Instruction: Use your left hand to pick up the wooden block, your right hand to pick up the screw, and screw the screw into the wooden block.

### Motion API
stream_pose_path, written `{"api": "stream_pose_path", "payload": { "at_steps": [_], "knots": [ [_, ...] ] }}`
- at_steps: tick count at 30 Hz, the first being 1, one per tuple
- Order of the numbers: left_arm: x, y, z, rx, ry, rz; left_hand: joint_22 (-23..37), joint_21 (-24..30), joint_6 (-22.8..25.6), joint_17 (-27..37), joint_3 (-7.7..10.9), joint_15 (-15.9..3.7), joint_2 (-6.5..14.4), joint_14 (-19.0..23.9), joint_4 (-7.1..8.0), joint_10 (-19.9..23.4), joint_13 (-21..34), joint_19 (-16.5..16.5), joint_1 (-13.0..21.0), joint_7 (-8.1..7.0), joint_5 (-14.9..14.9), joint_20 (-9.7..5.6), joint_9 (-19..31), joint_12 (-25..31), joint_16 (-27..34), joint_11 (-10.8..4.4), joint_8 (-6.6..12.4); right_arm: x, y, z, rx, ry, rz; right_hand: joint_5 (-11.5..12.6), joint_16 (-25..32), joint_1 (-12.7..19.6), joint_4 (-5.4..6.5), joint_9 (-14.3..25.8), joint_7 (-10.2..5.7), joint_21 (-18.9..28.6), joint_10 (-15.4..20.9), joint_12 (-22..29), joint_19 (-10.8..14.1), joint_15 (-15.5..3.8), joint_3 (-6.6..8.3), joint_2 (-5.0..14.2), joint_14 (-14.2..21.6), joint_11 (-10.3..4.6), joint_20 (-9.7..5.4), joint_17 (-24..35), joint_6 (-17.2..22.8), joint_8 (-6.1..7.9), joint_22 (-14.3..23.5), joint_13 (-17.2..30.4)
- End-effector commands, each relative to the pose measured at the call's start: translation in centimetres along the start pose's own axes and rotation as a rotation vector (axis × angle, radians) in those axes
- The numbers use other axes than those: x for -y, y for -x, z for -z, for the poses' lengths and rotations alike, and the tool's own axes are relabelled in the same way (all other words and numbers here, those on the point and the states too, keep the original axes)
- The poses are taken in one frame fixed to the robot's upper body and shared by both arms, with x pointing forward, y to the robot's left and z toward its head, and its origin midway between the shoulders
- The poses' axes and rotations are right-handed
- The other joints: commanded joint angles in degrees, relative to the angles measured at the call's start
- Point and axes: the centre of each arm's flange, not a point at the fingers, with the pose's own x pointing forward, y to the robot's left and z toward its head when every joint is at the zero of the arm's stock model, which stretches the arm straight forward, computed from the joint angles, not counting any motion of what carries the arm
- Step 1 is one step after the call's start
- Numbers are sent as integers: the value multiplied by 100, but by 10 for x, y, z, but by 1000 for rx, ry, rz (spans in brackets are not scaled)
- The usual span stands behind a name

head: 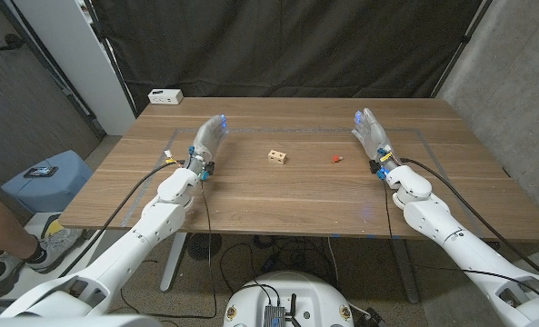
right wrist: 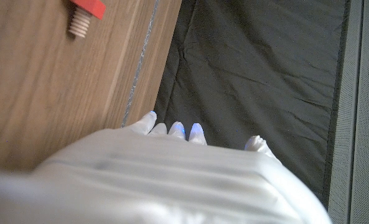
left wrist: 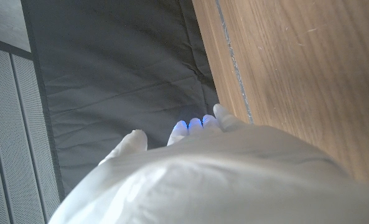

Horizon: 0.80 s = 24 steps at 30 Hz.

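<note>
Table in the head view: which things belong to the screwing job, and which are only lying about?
For the job: wooden block; screw; left hand; right hand.
Lying about: white box at the table's far left corner.

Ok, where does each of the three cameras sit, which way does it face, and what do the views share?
Head view: fixed on the robot's head, looking down at the brown wooden table, small pale wooden block and red-headed screw; both arms, left hand, right hand.
Left wrist view: on the left wrist, along the left hand toward the black curtain.
Right wrist view: on the right wrist, along the right hand.
Shared: the right wrist and head views show the screw; all three show the table.
</note>
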Motion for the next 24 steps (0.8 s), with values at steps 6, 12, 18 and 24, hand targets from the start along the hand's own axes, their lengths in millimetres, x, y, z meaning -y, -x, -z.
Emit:
{"api": "stream_pose_path", "payload": {
  "at_steps": [6, 12, 18, 24],
  "knots": [
    [-1, -8, -13, -8, -104, 55, 12, 8, 104, 14, 67, 9, 384, 77, -138, 106, 17, 42, 123, -27, 10, 9, 26, 29, -3, -82, 18, -5, 10, -1, -4, 41, 0, 42, 19, 51, -3, 23, -63, 36, -29, 30, 15, -143, 48, 6, -55, -51, -205, 14, 32, 28, 12, 6],
    [-4, -14, -28, 6, -194, 83, 11, -27, 237, 15, 107, 108, 353, 73, -298, 202, 17, 14, 244, -93, -17, 52, 26, 25, -33, -142, 25, -6, 8, -1, -5, 62, 0, 45, 19, 54, -8, 23, -65, 37, -38, 30, 13, -143, 53, 5, -57, -49, -199, 11, 45, 32, 12, 5],
    [-3, -16, -42, 24, -282, 94, 13, -55, 288, 20, 133, 167, 320, 41, -455, 262, 17, -31, 360, -201, -42, 140, 26, 10, -46, -288, 7, -8, 8, -2, -12, 72, -9, 51, 18, 62, -18, 22, -88, 43, -37, 35, 19, -134, 61, 6, -63, -88, -189, 6, 63, 37, 12, 5],
    [-1, -16, -56, 29, -378, 139, 19, -98, 334, 25, 158, 196, 292, -46, -650, 316, 17, -155, 502, -381, -70, 289, 26, -16, -64, -436, -15, -11, 8, -1, -2, 70, -9, 56, 17, 70, -27, 22, -98, 44, -43, 36, 19, -139, 69, 6, -68, -133, -178, 2, 66, 35, 11, 4]
  ]
}}
